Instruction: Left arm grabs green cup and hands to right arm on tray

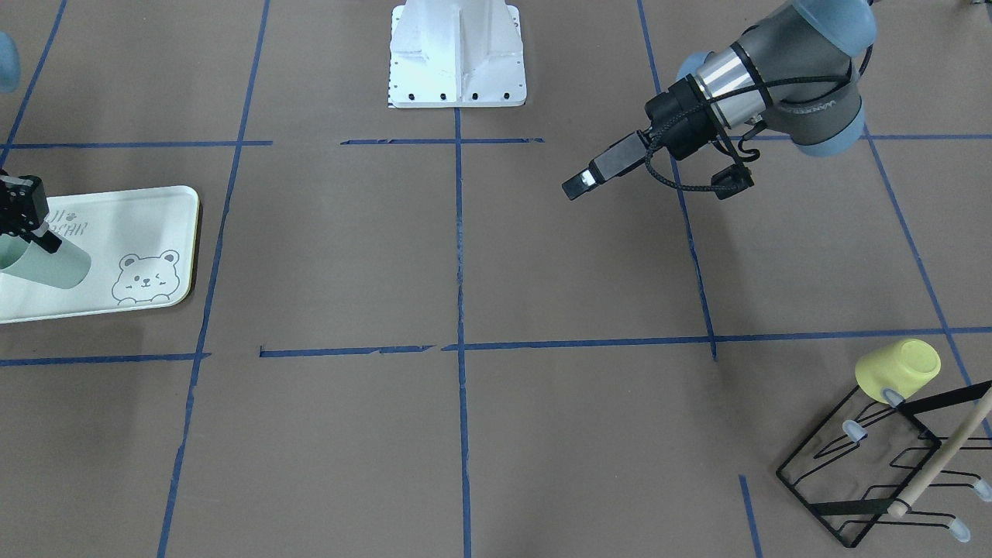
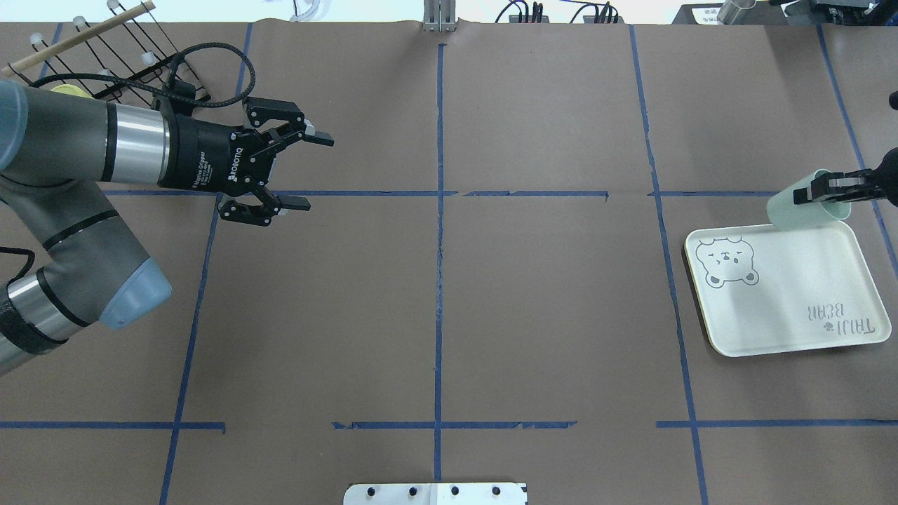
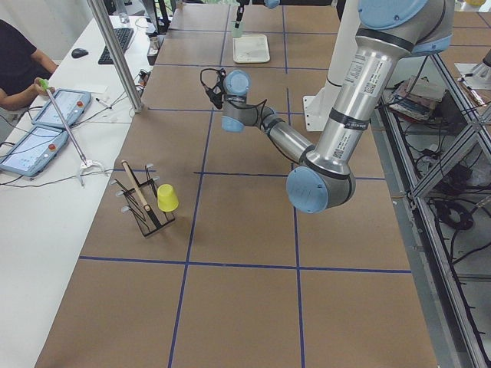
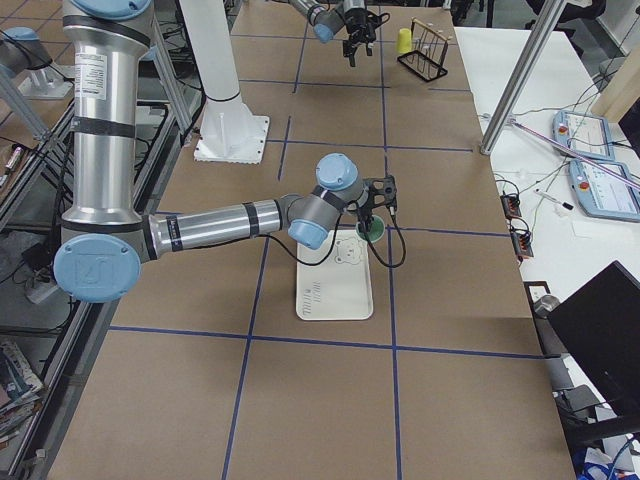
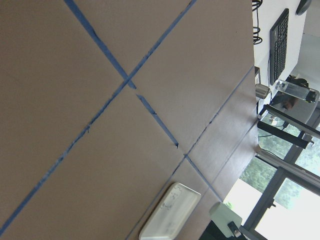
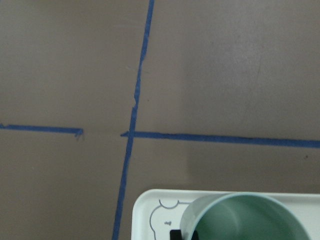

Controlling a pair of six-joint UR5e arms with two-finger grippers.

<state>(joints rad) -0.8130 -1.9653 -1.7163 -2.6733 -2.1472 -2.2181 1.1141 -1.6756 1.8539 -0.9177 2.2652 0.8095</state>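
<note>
The pale mint-green cup is tilted on its side over the tray's far edge, with its mouth towards the right arm. My right gripper is shut on its rim. The front view shows the cup over the tray in that gripper. I cannot tell if the cup touches the tray. The right wrist view looks into the cup above the tray's corner. My left gripper is open and empty, far off on the left half of the table.
A pale yellow cup hangs upside down on a black wire rack with a wooden handle, behind my left gripper. The robot's white base stands at mid-table. Blue tape lines cross the brown table. An operator sits at a side desk.
</note>
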